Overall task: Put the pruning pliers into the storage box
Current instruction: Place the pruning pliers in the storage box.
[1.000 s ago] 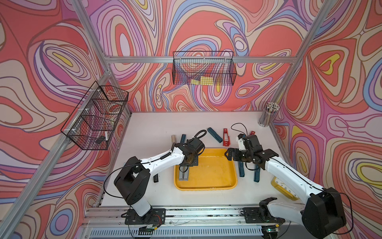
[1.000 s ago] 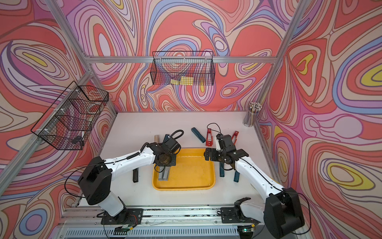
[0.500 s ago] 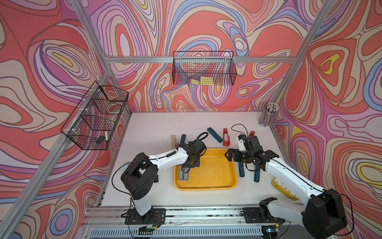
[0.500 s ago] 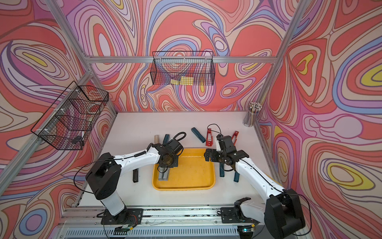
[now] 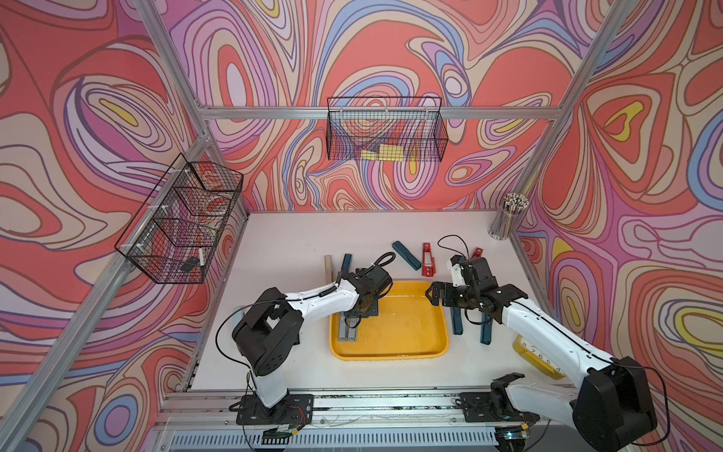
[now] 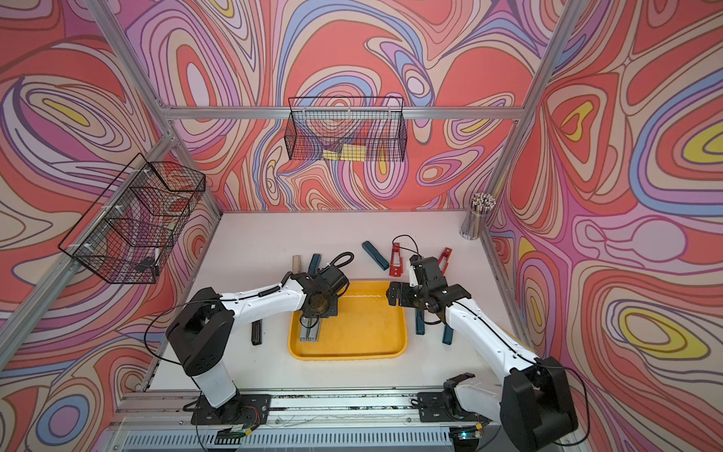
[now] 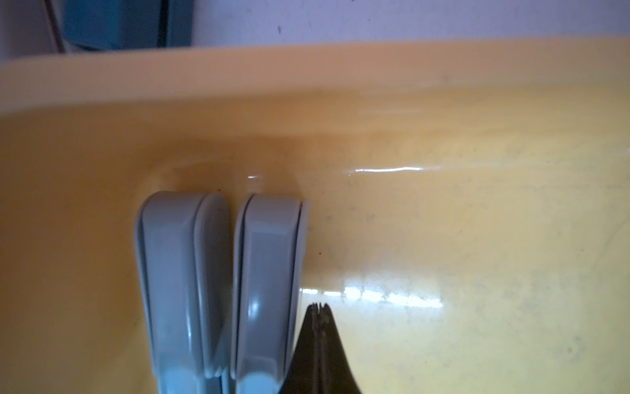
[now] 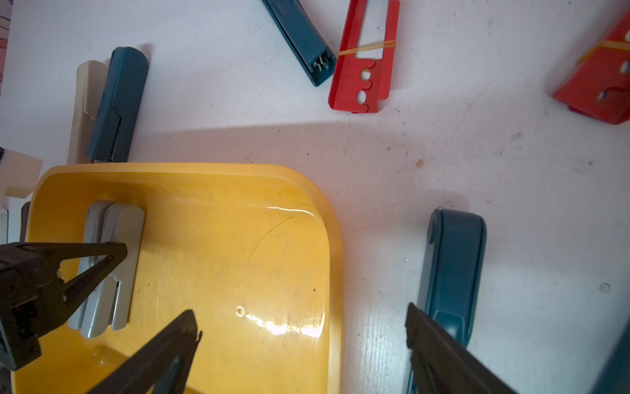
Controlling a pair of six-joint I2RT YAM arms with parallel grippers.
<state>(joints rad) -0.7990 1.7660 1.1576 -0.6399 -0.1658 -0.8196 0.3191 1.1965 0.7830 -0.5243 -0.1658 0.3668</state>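
The yellow storage box [image 5: 407, 326] [image 6: 364, 332] lies at the table's front middle. Two grey pruning pliers [image 5: 349, 330] [image 7: 266, 273] rest side by side in its left end. My left gripper [image 7: 318, 307] [image 5: 355, 319] is shut and empty, its tip right beside the grey pair. My right gripper [image 8: 301, 320] [image 5: 442, 295] hangs open over the box's right rim [image 8: 335, 273], holding nothing. Loose pruning pliers lie around the box: teal ones [image 5: 457, 321] [image 5: 486, 330] [image 5: 407, 254] [image 5: 346, 262], red ones [image 5: 427, 254] [image 5: 477, 252], a beige one [image 5: 328, 266] and a black one [image 6: 256, 332].
Black wire baskets hang on the back wall [image 5: 385, 133] and the left wall [image 5: 180, 223]. A clear cup of white-tipped sticks [image 5: 506, 219] stands at the back right corner. A small yellow clock [image 5: 540, 356] lies at the front right, under my right arm.
My left arm's elbow has swung right and the wrist has shifted slightly over the grey pliers. The right arm has barely moved. Both grey pliers stay in the box.
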